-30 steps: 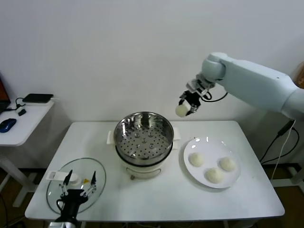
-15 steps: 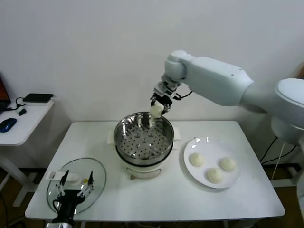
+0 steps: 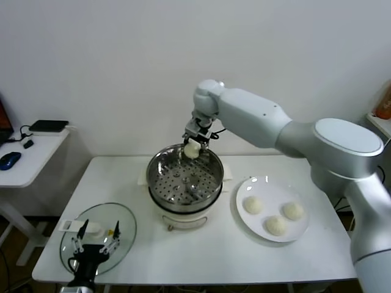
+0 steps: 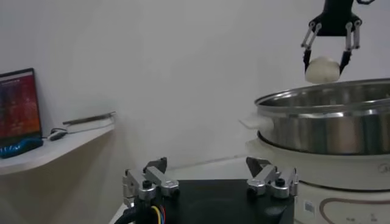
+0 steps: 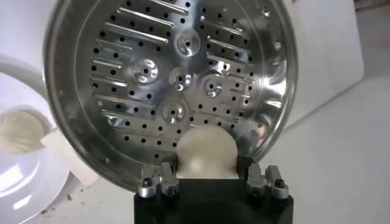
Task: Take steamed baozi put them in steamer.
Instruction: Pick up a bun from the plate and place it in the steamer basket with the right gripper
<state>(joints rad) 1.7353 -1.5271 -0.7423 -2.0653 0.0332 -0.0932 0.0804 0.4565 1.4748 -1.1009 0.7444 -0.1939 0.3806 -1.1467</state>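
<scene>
We see one steamed baozi [image 3: 192, 150] gripped between the fingers of our right hand [image 3: 193, 145], held in the air above the far rim of the steamer [image 3: 160, 183]. Three more baozi [image 3: 253, 204] lie on the white plate [image 3: 244, 221] beside it on the worktop [image 3: 208, 256]. Our left hand [image 3: 95, 245] rests released over the glass lid [image 3: 125, 221].

The right wrist view's edge cuts off the plate [image 5: 18, 176]; the right claw [image 5: 207, 173] hides the baozi's [image 5: 206, 152] underside

White table [image 3: 208, 256] — steamer [image 3: 183, 210], plate [image 3: 244, 221], glass lid [image 3: 125, 227].
</scene>
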